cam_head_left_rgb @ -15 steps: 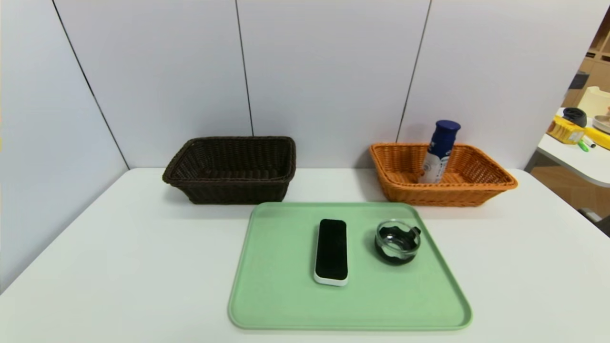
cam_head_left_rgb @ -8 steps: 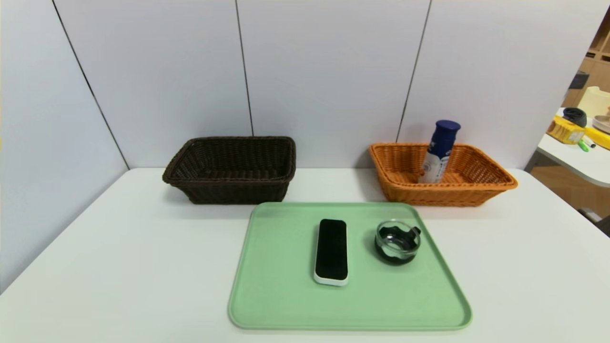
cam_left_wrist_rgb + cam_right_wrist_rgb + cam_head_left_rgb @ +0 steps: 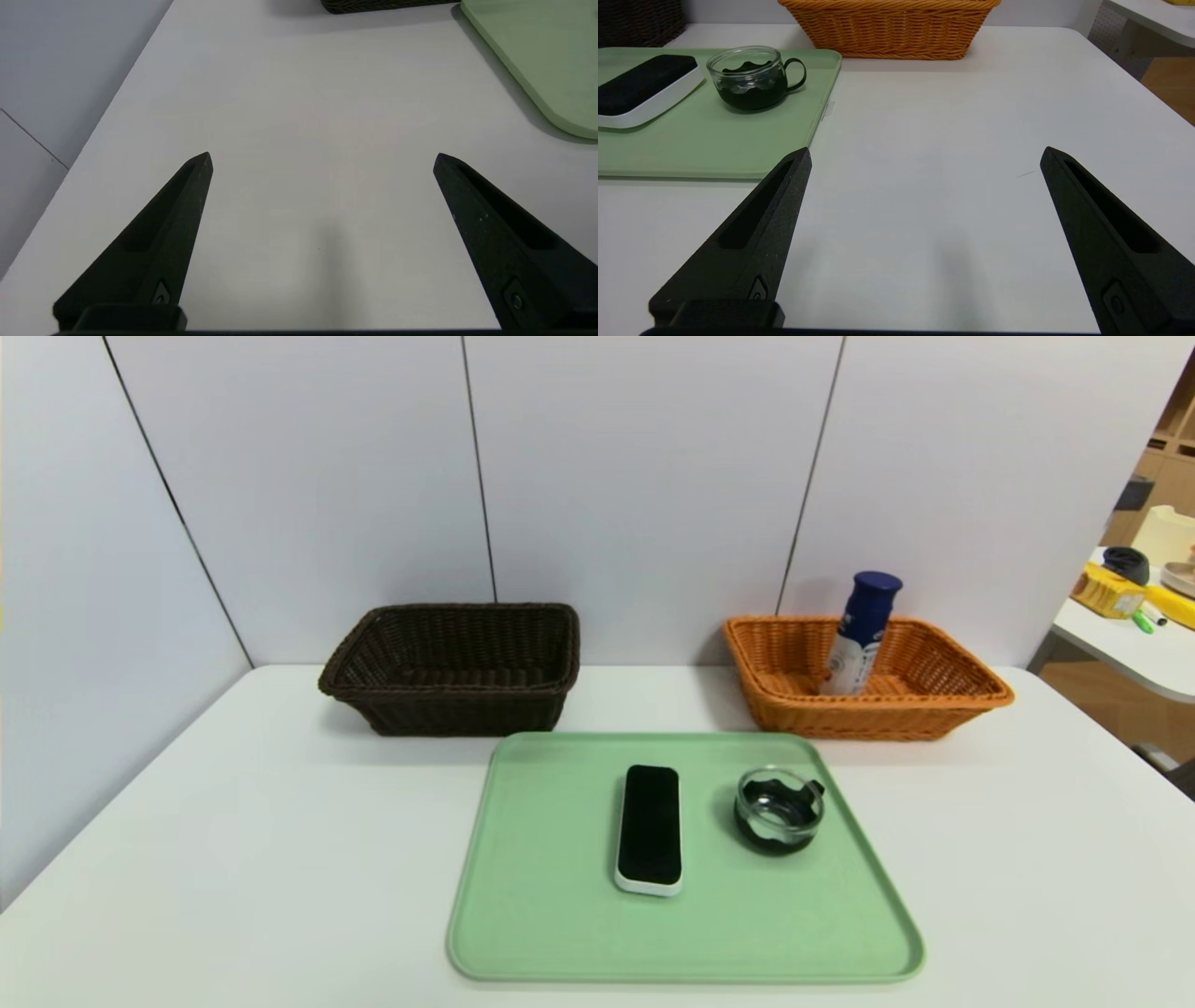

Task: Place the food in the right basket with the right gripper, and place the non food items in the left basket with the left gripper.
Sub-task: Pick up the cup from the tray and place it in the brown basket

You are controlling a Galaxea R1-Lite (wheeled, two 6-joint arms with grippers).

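Observation:
A white drink bottle with a dark blue cap stands leaning inside the orange-tan right basket at the back right. The dark brown left basket at the back left looks empty. On the green tray lie a black-faced slab with a white base and a small glass dish with a dark inside. Neither arm shows in the head view. My left gripper hangs open over bare table left of the tray. My right gripper hangs open over bare table right of the tray.
The white table meets grey wall panels at the back and left. A second table with yellow items stands off to the far right. The right basket's side and the tray's corner show in the wrist views.

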